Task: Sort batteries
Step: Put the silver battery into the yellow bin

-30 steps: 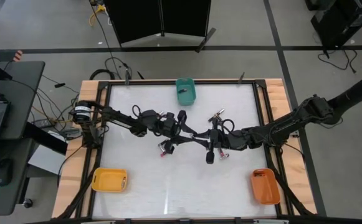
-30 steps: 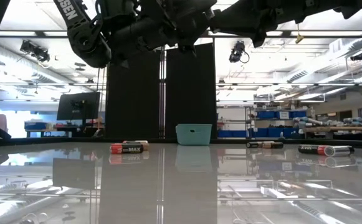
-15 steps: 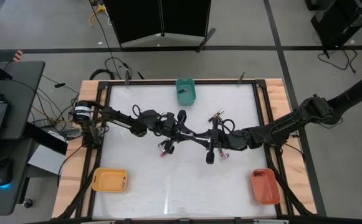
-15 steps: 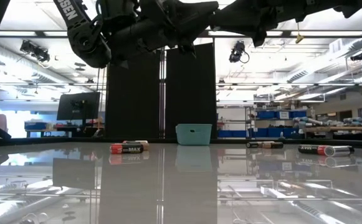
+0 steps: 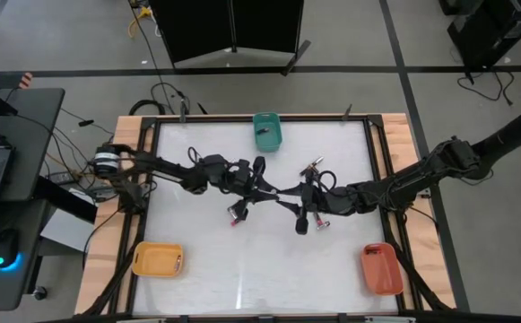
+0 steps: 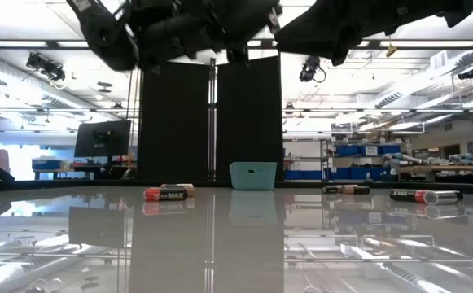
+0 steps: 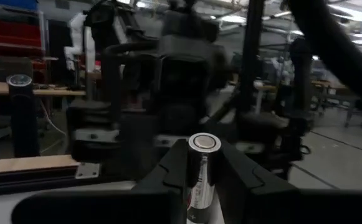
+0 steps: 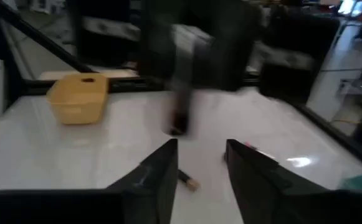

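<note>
One silvery battery (image 7: 200, 171) stands upright between the left hand's (image 7: 196, 180) two dark fingers (image 7: 168, 171), which are closed narrowly on its sides; its round cap faces the wrist camera. From above, that hand (image 5: 264, 184) is near the middle of the desk (image 5: 242, 269), raised off the surface. Other batteries lie loose on the desk: a red-ended one (image 5: 236, 213) just below the left hand in the high view, a pair near the right hand (image 5: 316, 222), and another small one (image 5: 312, 166) farther back. In the low view, a black and red cell (image 6: 164, 194) lies to the left of the teal tray (image 6: 253, 175), and two more dark ones (image 6: 419, 195) lie to its right.

The right hand (image 8: 196, 165) is beside the left over the desk's middle, its fingers (image 8: 162, 168) a moderate gap apart and holding nothing, with a small battery (image 8: 185, 179) on the surface beyond them. The teal tray (image 5: 266, 131) sits at the far edge, a yellow tray (image 5: 157, 259) at the near left corner, and an orange tray (image 5: 381, 268) at the near right.
</note>
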Robot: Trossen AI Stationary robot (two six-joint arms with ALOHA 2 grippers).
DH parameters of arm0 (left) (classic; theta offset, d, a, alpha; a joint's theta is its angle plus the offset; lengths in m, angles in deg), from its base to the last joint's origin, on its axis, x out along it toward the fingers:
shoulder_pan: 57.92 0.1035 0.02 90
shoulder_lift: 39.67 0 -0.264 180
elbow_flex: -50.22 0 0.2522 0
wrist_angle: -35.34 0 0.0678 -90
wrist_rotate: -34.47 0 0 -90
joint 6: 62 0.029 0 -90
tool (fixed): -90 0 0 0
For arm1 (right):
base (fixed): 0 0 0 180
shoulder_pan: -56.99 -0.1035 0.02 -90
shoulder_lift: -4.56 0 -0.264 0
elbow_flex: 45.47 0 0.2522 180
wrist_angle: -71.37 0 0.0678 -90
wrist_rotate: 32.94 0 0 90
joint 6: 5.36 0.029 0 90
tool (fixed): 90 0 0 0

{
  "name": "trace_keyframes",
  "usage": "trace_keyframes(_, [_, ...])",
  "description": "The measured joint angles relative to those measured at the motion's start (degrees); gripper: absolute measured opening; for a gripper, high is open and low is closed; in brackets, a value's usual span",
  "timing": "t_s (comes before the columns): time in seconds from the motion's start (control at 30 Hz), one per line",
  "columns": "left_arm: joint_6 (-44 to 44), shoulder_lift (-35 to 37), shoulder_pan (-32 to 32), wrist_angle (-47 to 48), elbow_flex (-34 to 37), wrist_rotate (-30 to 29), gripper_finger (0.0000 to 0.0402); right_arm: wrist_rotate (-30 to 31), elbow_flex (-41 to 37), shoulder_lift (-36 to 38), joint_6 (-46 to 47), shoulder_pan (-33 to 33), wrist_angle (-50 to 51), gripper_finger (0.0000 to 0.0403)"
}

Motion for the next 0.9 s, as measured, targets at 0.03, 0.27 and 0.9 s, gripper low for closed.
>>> trace_keyframes(0.03, [1.09, 1.37, -0.06, 2.24, 0.0, 0.2, 0.0056, 0.09, -0.01, 0.02, -0.57, 0.07, 0.01, 0.0155])
trace_keyframes(0.27, [7.74, 13.75, -0.05, 23.01, -0.04, -1.69, 0.0056, 0.24, -0.01, 0.05, -1.19, 1.24, 1.48, 0.0167])
trace_keyframes(0.9, [-2.2, 26.89, -14.66, 96.67, -14.38, -23.25, 0.0056, 0.42, -0.03, 0.07, 1.41, 5.42, 12.93, 0.0015])
